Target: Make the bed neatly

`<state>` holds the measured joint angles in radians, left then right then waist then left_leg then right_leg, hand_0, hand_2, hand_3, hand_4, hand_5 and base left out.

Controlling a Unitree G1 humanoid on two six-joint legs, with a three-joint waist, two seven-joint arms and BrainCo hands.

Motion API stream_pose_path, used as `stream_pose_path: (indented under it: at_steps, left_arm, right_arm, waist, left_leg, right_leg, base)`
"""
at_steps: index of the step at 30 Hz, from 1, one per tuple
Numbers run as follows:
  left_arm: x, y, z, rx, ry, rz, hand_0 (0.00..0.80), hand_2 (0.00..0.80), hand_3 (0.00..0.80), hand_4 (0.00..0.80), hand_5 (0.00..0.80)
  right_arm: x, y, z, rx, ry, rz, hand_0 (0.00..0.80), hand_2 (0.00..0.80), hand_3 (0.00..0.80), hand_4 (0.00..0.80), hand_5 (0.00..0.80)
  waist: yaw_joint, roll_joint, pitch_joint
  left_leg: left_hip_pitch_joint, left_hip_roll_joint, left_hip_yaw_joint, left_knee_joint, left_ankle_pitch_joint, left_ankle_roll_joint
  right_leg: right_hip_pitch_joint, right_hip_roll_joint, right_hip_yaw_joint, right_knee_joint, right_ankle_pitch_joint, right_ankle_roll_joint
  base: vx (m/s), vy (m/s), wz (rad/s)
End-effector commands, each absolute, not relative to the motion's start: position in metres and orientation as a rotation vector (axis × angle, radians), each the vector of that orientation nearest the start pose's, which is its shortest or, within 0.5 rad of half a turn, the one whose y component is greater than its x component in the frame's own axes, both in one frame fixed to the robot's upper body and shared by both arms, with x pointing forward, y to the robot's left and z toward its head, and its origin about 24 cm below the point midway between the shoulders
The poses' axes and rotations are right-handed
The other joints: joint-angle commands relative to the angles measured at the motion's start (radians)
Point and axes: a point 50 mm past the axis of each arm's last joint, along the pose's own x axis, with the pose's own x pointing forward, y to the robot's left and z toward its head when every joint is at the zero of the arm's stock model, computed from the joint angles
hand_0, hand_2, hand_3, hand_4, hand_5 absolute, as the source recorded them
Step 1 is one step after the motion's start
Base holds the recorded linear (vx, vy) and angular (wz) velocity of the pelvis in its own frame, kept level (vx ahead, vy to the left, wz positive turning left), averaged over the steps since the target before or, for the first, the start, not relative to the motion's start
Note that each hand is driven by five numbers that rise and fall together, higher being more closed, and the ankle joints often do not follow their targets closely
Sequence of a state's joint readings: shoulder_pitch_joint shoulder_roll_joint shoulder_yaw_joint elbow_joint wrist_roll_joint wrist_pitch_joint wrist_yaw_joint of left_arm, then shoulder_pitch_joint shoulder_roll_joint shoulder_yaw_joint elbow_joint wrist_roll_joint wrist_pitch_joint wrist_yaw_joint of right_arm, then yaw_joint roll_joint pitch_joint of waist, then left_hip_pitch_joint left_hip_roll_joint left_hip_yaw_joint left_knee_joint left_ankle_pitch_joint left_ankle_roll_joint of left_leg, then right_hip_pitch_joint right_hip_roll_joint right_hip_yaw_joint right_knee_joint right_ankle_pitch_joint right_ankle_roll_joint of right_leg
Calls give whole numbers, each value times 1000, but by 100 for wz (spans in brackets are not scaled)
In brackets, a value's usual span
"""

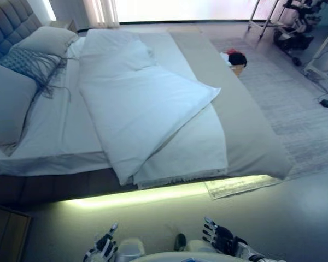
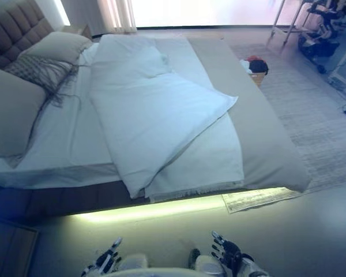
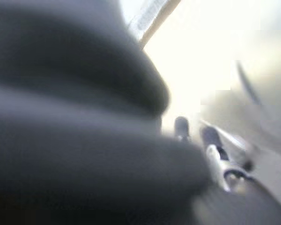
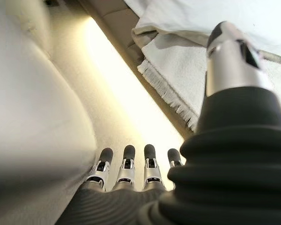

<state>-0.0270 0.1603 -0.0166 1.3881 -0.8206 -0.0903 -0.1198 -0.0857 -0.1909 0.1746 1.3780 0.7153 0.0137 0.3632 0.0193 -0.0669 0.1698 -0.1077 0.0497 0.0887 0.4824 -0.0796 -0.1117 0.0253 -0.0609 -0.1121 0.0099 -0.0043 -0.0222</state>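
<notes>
White duvet (image 1: 145,112) rumpled diagonally across the bed (image 1: 251,136), fringed blanket (image 1: 186,155) partly hidden beneath, left hand (image 1: 103,248) and right hand (image 1: 221,239) low, cut off, fingers relaxed, empty.

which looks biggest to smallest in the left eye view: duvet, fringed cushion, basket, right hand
1. duvet, by far the largest, spread askew over the bed.
2. fringed cushion, by the headboard.
3. right hand, much nearer the camera.
4. basket, the smallest.
</notes>
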Motion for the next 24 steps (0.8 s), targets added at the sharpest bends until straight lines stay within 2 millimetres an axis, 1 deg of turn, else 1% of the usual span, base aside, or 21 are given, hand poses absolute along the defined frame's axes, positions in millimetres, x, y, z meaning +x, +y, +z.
stream_pose_path:
  at_steps: [1, 2, 3, 4, 5, 7, 8, 9, 10, 11, 12, 14, 15, 16, 17, 18, 19, 21, 22, 23, 24]
  left_arm:
    - [90, 208, -167, -610, 1035, 524, 0, 0, 0, 0, 0]
    - [89, 209, -167, -609, 1037, 535, 0, 0, 0, 0, 0]
    - [86, 210, -168, -607, 1039, 546, 0, 0, 0, 0, 0]
    - [83, 211, -168, -605, 1040, 560, 0, 0, 0, 0, 0]
    - [80, 212, -168, -603, 1042, 571, 0, 0, 0, 0, 0]
    - [77, 214, -169, -596, 1049, 577, 0, 0, 0, 0, 0]
    - [76, 215, -169, -587, 1057, 572, 0, 0, 0, 0, 0]
    - [77, 216, -168, -581, 1058, 571, 0, 0, 0, 0, 0]
    - [80, 217, -168, -570, 1054, 566, 0, 0, 0, 0, 0]
    - [82, 219, -167, -565, 1048, 557, 0, 0, 0, 0, 0]
    - [86, 220, -166, -558, 1047, 539, 0, 0, 0, 0, 0]
    - [96, 222, -164, -523, 1051, 496, 0, 0, 0, 0, 0]
    - [100, 222, -163, -506, 1051, 474, 0, 0, 0, 0, 0]
    - [103, 222, -162, -491, 1054, 446, 0, 0, 0, 0, 0]
    - [107, 222, -161, -474, 1058, 417, 0, 0, 0, 0, 0]
    - [110, 222, -160, -457, 1063, 397, 0, 0, 0, 0, 0]
    - [112, 224, -159, -436, 1064, 381, 0, 0, 0, 0, 0]
    - [117, 228, -157, -419, 1049, 372, 0, 0, 0, 0, 0]
    - [122, 229, -155, -419, 1029, 369, 0, 0, 0, 0, 0]
    - [128, 230, -152, -423, 1003, 363, 0, 0, 0, 0, 0]
    - [135, 231, -150, -422, 980, 349, 0, 0, 0, 0, 0]
  right_arm:
    - [93, -210, -164, 491, 1181, -128, 0, 0, 0, 0, 0]
    - [92, -212, -164, 486, 1184, -129, 0, 0, 0, 0, 0]
    - [89, -213, -164, 491, 1185, -132, 0, 0, 0, 0, 0]
    - [87, -214, -165, 494, 1184, -137, 0, 0, 0, 0, 0]
    - [86, -215, -164, 501, 1178, -140, 0, 0, 0, 0, 0]
    - [85, -216, -164, 507, 1178, -145, 0, 0, 0, 0, 0]
    - [83, -216, -165, 508, 1182, -152, 0, 0, 0, 0, 0]
    - [83, -215, -165, 526, 1177, -158, 0, 0, 0, 0, 0]
    - [84, -213, -165, 560, 1163, -164, 0, 0, 0, 0, 0]
    - [85, -212, -165, 585, 1146, -159, 0, 0, 0, 0, 0]
    - [87, -210, -164, 598, 1131, -153, 0, 0, 0, 0, 0]
    - [91, -207, -164, 625, 1098, -184, 0, 0, 0, 0, 0]
    - [93, -206, -164, 635, 1087, -195, 0, 0, 0, 0, 0]
    - [93, -207, -164, 631, 1088, -205, 0, 0, 0, 0, 0]
    - [91, -208, -164, 622, 1092, -228, 0, 0, 0, 0, 0]
    - [90, -210, -164, 625, 1087, -242, 0, 0, 0, 0, 0]
    - [90, -211, -164, 629, 1077, -254, 0, 0, 0, 0, 0]
    - [91, -214, -163, 637, 1053, -250, 0, 0, 0, 0, 0]
    - [94, -215, -161, 643, 1031, -229, 0, 0, 0, 0, 0]
    - [100, -216, -159, 646, 1004, -210, 0, 0, 0, 0, 0]
    - [107, -216, -157, 651, 974, -195, 0, 0, 0, 0, 0]
  waist:
    - [14, 69, 34]
    - [25, 75, 32]
    - [35, 72, 30]
    - [44, 71, 23]
    - [48, 72, 13]
    - [46, 69, -1]
    - [49, 68, -12]
    - [55, 66, -22]
    - [62, 60, -34]
    - [61, 56, -41]
    - [56, 53, -48]
    - [53, 41, -69]
    - [51, 38, -77]
    - [44, 42, -82]
    - [34, 48, -83]
    - [24, 53, -81]
    - [14, 56, -77]
    - [-12, 71, -62]
    - [-24, 77, -49]
    - [-35, 80, -32]
    - [-47, 78, -16]
  left_leg:
    - [-37, 75, 79, -419, 253, 24]
    - [-54, 89, 68, -512, 280, 11]
    - [-65, 92, 45, -565, 295, 3]
    - [-94, 103, 26, -570, 298, -4]
    - [-95, 120, 44, -570, 300, -4]
    - [-70, 140, 116, -553, 282, 3]
    - [-62, 139, 133, -532, 290, 0]
    - [-63, 132, 127, -506, 284, 4]
    - [-66, 118, 112, -478, 266, 13]
    - [-60, 110, 112, -464, 248, 23]
    - [-53, 99, 124, -448, 227, 40]
    - [-61, 52, 133, -416, 192, 82]
    - [-57, 35, 136, -416, 180, 97]
    - [-46, 17, 136, -419, 165, 114]
    - [-30, 0, 131, -427, 157, 129]
    - [-16, -10, 128, -436, 156, 134]
    - [0, -19, 123, -446, 153, 135]
    - [40, -18, 122, -477, 157, 129]
    - [67, -18, 124, -484, 152, 120]
    - [83, -21, 117, -481, 137, 113]
    - [89, -28, 106, -473, 114, 112]
  right_leg:
    - [205, 58, 38, 77, -121, 39]
    - [240, 58, 56, 74, -139, 48]
    - [276, 51, 74, 70, -163, 57]
    - [310, 44, 86, 64, -191, 64]
    - [337, 32, 84, 64, -219, 73]
    - [370, -4, 57, 70, -236, 99]
    - [386, -32, 33, 77, -235, 116]
    - [393, -61, 14, 85, -225, 130]
    - [392, -96, -5, 100, -198, 149]
    - [376, -122, -18, 123, -171, 162]
    - [362, -144, -30, 155, -137, 173]
    - [346, -175, -28, 219, -43, 180]
    - [322, -193, -27, 272, 17, 183]
    - [278, -203, -23, 338, 59, 185]
    - [228, -191, -15, 390, 73, 181]
    - [179, -179, -7, 417, 86, 175]
    - [130, -162, -4, 402, 82, 166]
    - [16, -99, -18, 331, 34, 143]
    - [-55, -83, -43, 262, 36, 131]
    - [-127, -83, -49, 204, 58, 126]
    - [-191, -90, -43, 164, 95, 130]
  base:
    - [518, 235, -40]
    - [525, 224, -24]
    - [522, 218, 13]
    - [533, 235, 11]
    - [524, 277, 6]
    - [495, 329, -20]
    - [515, 367, -8]
    - [561, 405, 6]
    - [501, 386, -3]
    - [481, 398, -15]
    - [396, 347, -20]
    - [395, 343, -15]
    - [386, 329, 4]
    - [386, 301, 12]
    - [390, 267, 11]
    - [389, 197, 8]
    - [334, 100, 19]
    - [278, 7, 8]
    - [190, -74, -10]
    - [135, -111, -10]
    - [36, -125, 4]
